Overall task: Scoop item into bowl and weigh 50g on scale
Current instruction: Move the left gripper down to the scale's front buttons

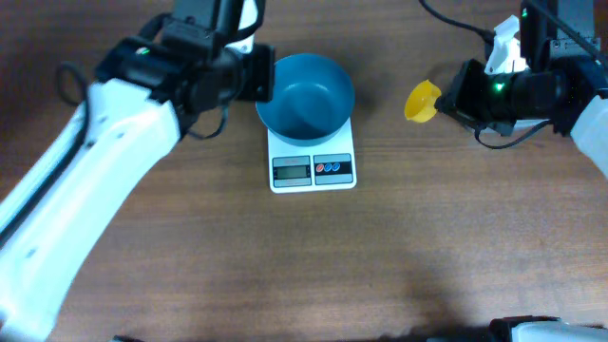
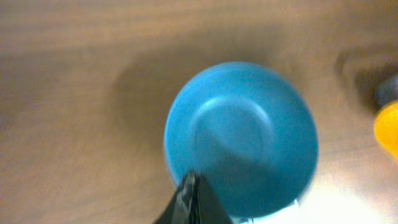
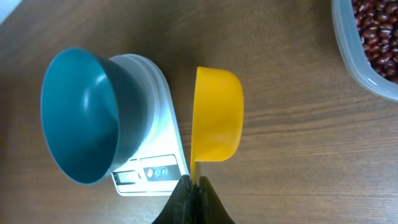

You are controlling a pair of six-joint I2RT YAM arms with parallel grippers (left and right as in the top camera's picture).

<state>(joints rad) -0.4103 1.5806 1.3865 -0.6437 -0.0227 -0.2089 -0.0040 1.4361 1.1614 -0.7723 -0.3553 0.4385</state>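
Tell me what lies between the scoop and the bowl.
Only bare table; the overhead view shows nothing else between the scoop and the bowl.

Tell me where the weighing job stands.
Done: the empty bowl sits on the scale. In hand: the right gripper pinches the yellow scoop by its handle, tipped sideways. To do: scooping beans from the tub into the bowl and weighing them.
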